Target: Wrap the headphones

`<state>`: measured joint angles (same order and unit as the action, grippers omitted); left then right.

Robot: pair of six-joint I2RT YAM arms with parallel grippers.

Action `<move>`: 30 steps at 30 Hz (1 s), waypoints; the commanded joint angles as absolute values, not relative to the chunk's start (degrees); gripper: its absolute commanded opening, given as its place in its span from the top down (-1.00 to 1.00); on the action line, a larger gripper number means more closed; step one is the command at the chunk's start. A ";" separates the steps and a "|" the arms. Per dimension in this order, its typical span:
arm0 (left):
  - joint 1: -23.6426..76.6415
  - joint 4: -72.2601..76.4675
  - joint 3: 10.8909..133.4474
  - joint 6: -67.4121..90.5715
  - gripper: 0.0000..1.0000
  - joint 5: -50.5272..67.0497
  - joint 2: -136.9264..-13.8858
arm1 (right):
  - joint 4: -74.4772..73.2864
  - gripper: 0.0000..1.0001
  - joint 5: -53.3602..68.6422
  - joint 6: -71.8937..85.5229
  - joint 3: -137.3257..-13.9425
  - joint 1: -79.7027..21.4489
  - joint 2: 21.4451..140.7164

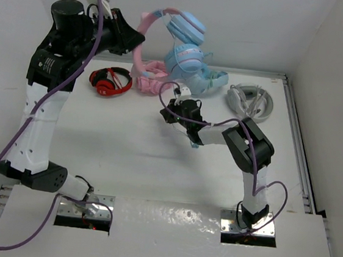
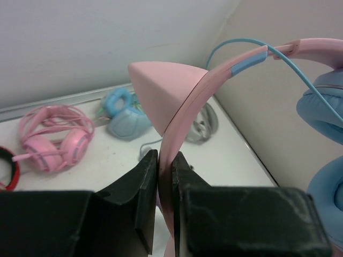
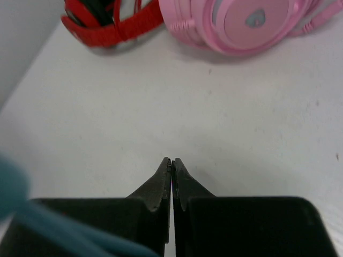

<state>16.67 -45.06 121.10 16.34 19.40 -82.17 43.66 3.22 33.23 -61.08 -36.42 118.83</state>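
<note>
While left gripper [image 2: 165, 160] pinches the headphones [image 2: 214, 80] aloft near the far edge, right gripper [image 3: 172, 163] is pressed together, apparently on nothing.

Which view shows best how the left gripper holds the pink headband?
Left wrist: the left gripper is shut on the pink headband below a cat ear. Top external shows the headphones lifted, the grip unclear. Right wrist shows neither.

Blurred teal streak [image 3: 13, 184] lower left, perhaps cable, red headphones [image 3: 115, 27] cut off at top
</note>
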 commanded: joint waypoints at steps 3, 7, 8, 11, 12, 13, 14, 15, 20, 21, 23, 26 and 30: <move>11.79 -37.90 119.63 20.56 1.00 10.29 -83.58 | 34.82 1.00 -0.97 20.43 -54.25 -44.28 109.70; 5.81 -33.67 116.38 20.30 1.00 7.56 -86.39 | 27.61 1.00 -2.81 15.30 -49.49 -50.00 102.33; 4.50 -31.92 116.11 20.04 1.00 6.51 -86.92 | 26.99 1.00 -3.60 15.03 -48.53 -51.49 101.26; 0.10 -28.58 115.84 19.51 1.00 4.40 -89.47 | 25.14 1.00 -4.83 15.03 -46.06 -53.78 98.70; -1.91 -27.96 116.01 19.42 1.00 3.87 -90.86 | 24.53 1.00 -5.09 14.86 -45.88 -54.31 98.35; -2.54 -26.82 116.28 19.42 1.00 1.78 -91.57 | 23.04 1.00 -5.62 14.51 -46.05 -55.27 98.18; -2.90 -26.20 116.54 19.42 1.00 0.63 -92.10 | 22.16 1.00 -6.84 13.63 -46.32 -55.98 98.09; -3.25 -25.58 116.54 19.42 1.00 -0.69 -93.07 | 21.45 1.00 -7.29 13.10 -46.93 -56.68 98.17; -3.34 -21.63 116.72 14.34 1.00 -9.39 -95.88 | 17.94 1.00 -7.03 8.10 -47.72 -61.78 97.65; -3.34 -20.14 116.72 12.50 1.00 -12.97 -96.85 | 16.36 1.00 -7.90 7.74 -47.90 -63.01 97.39; -3.69 -18.73 116.81 10.47 1.00 -16.25 -97.90 | 15.39 1.00 -8.70 6.86 -47.47 -63.72 95.99; -4.30 -16.97 117.51 7.22 1.00 -19.33 -100.01 | 14.33 1.00 -9.14 7.03 -45.80 -64.07 93.96; -5.01 -15.82 118.83 4.49 1.00 -21.70 -102.04 | 11.26 1.00 -10.72 6.86 -44.21 -64.25 90.89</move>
